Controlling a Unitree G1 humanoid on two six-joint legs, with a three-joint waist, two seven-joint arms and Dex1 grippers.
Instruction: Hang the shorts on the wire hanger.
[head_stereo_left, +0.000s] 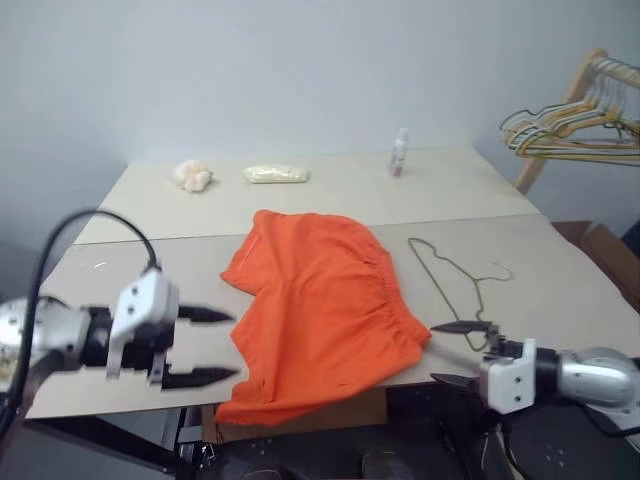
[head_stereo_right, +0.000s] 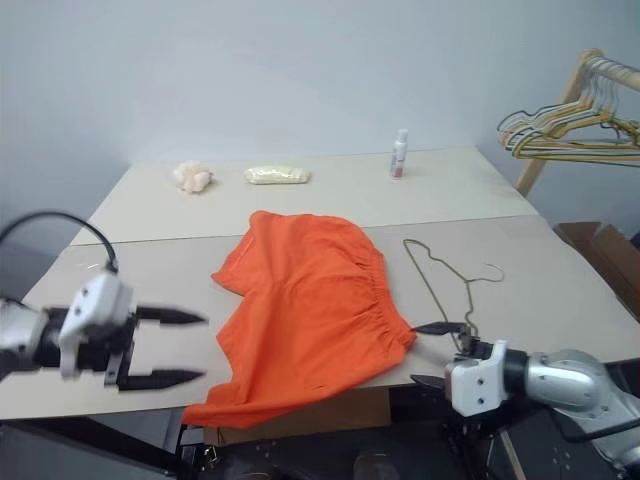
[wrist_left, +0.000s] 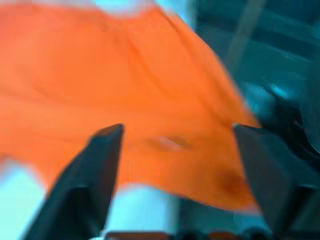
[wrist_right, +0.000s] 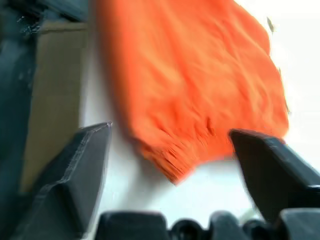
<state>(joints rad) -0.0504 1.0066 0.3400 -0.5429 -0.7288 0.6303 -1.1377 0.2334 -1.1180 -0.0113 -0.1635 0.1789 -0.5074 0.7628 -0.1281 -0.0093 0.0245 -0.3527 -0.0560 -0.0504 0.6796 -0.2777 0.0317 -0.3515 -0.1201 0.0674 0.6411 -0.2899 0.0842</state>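
The bright orange shorts (head_stereo_left: 320, 310) lie spread on the cream table (head_stereo_left: 560, 290), one corner hanging over its near edge; the gathered waistband faces right. Just right of them lies the thin olive-grey wire hanger (head_stereo_left: 455, 275), flat on the table, hook toward the right. My left gripper (head_stereo_left: 215, 345) hovers open at the shorts' left side, fingers pointing right, nothing between them. My right gripper (head_stereo_left: 452, 352) is open at the near edge, close to the hanger's near end and the waistband's corner. In the wrist views the shorts (wrist_left: 125, 95) (wrist_right: 195, 85) lie beyond the spread fingers (wrist_left: 95, 170) (wrist_right: 85, 165).
At the table's back sit a pale crumpled item (head_stereo_left: 193, 176), a yellowish packet (head_stereo_left: 277, 174) and a small white bottle (head_stereo_left: 400, 152). A wooden rack with a bunch of yellow and dark hangers (head_stereo_left: 575, 125) stands at the far right. A cardboard box (head_stereo_left: 610, 260) sits beside the table.
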